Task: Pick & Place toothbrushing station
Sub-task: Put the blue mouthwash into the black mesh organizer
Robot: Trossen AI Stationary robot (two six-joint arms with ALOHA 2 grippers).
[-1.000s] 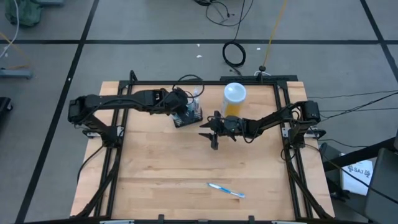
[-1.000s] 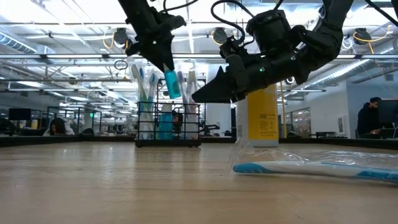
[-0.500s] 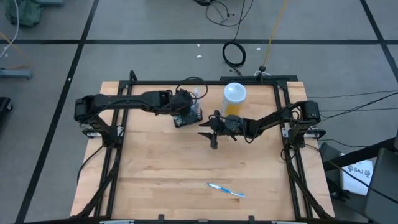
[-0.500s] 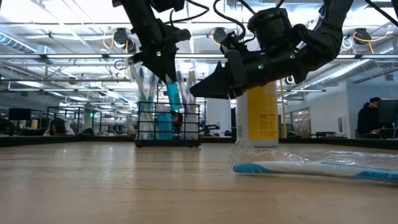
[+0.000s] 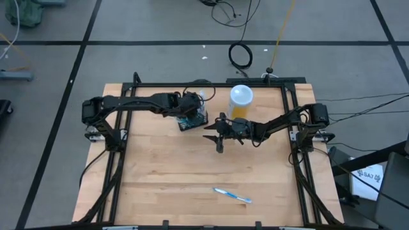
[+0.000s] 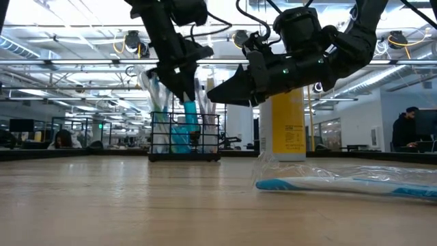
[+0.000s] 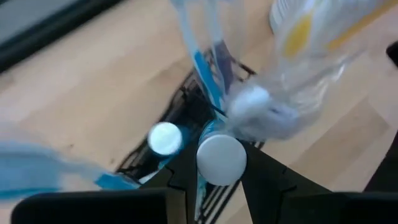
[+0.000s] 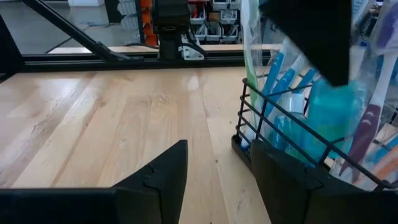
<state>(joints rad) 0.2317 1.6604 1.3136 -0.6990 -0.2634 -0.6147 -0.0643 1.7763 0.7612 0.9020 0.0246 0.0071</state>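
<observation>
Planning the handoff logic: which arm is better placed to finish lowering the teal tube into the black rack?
Left. Its tool is directly above the black rack, gripping the teal tube partly inside it. The right tool hovers open beside the rack, holding nothing.

Upright black toothbrushing station point(image 6: 184, 137), brush-filled, at table's rear.

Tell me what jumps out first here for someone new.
The left gripper sits right over the black wire toothbrushing station at the table's far side, lowering a teal tube in among packaged toothbrushes. The right gripper hovers open just beside the station, in front of a tall white-lidded container. One wrapped blue toothbrush lies alone near the front edge.
</observation>
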